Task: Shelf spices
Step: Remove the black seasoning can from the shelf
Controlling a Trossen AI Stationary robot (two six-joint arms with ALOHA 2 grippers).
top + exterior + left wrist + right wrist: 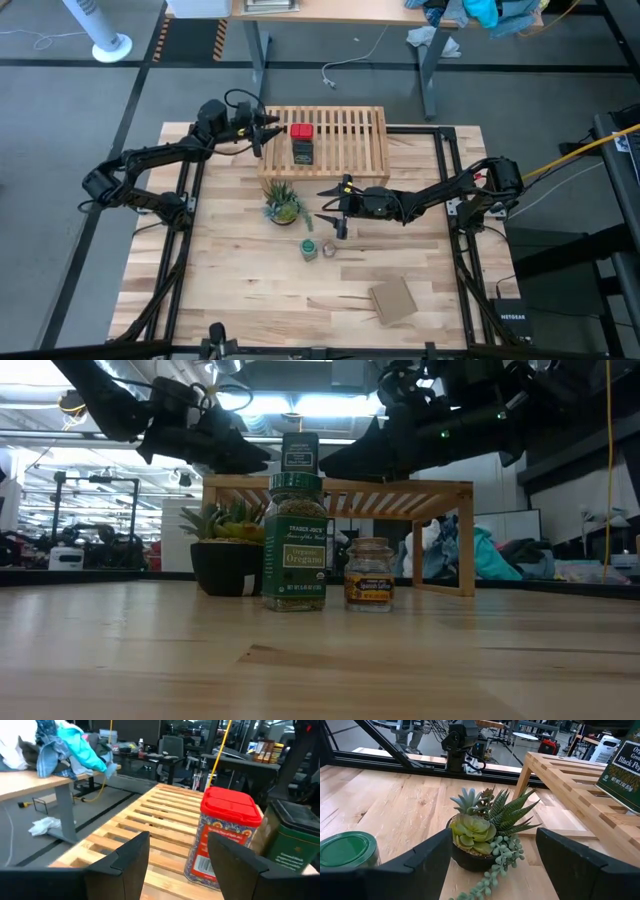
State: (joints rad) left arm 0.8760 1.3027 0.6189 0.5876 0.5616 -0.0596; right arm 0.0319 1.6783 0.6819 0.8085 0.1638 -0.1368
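1. Shelf (345, 140) at the counter's (240, 290) far edge; red tin (301, 131) and dark tin (303, 152) stand one behind the other on its left part.
2. Green-capped jar (310, 248) and small jar (329, 247) on the counter, near the plant (283, 205).
3. Left tool (262, 133) just beside the red tin, fingers parted, empty.
4. Right tool (338, 214) above the jars, wide open, empty.
5. Cardboard (392, 300) well apart, near side.

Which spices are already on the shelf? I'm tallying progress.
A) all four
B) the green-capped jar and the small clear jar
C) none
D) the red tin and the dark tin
D: the red tin and dark tin stand on the shelf, while the green-capped jar and small clear jar stand on the table.
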